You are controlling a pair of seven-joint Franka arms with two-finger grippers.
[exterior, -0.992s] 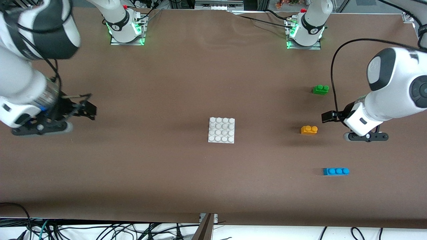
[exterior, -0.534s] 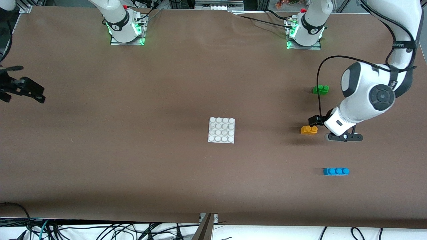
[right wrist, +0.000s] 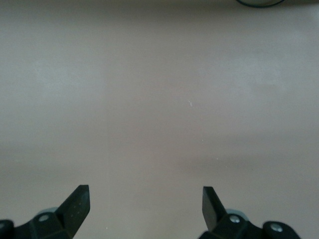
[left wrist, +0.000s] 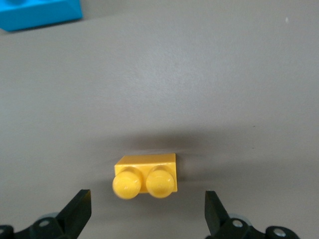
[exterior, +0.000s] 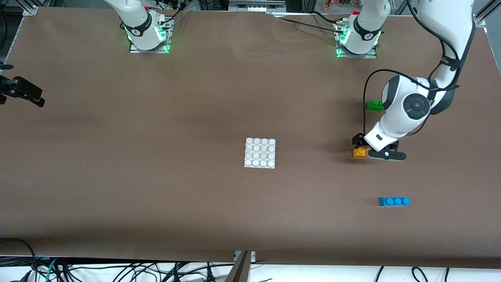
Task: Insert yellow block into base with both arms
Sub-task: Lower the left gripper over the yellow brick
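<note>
Left gripper (left wrist: 144, 219) lowering toward yellow block (left wrist: 146, 173).

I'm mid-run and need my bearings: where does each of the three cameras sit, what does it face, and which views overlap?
Front view: high across the table, facing both bases; shows the base, green brick, blue brick, the left gripper over the yellow block, and the right gripper waiting at its arm's end of the table.
Left wrist view: on the left wrist, looking down past its open fingers at the yellow block and a blue brick corner.
Right wrist view: looking down past its open fingers at the bare table.
Front and left wrist views share the yellow block and blue brick.
</note>
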